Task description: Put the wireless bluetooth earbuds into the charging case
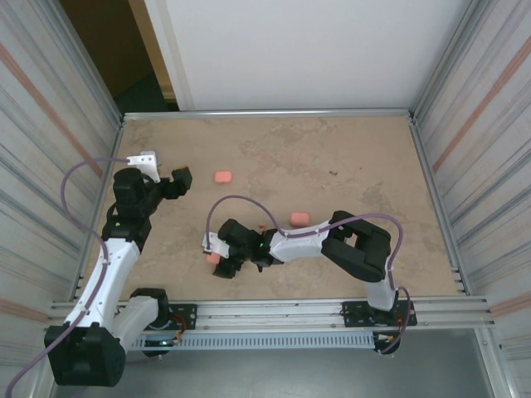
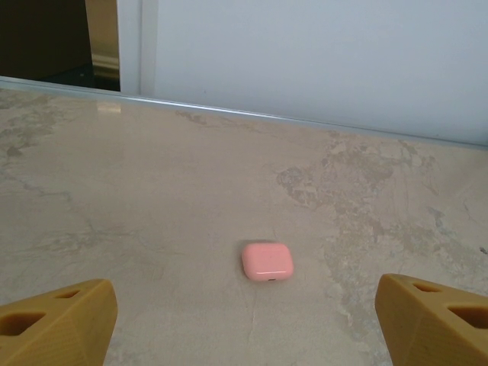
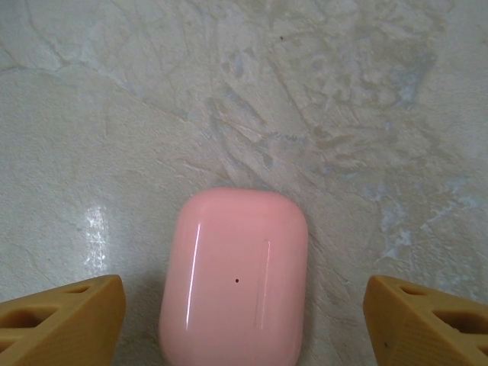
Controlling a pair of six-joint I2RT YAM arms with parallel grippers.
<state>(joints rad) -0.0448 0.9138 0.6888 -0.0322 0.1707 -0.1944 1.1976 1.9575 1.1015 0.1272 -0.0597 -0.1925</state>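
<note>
A shut pink charging case lies flat on the table between the fingers of my right gripper. The jaws are open, with a gap to the case on each side. From above, that gripper hovers low at the front middle, over that case. A second shut pink case lies on the table ahead of my left gripper, which is open and holds nothing. In the top view this case sits just right of the left gripper. The earbuds are out of view.
A third pink case lies mid-table, beside the right arm's forearm. The table is beige and marbled, with a metal rail at the back and ribbed walls on both sides.
</note>
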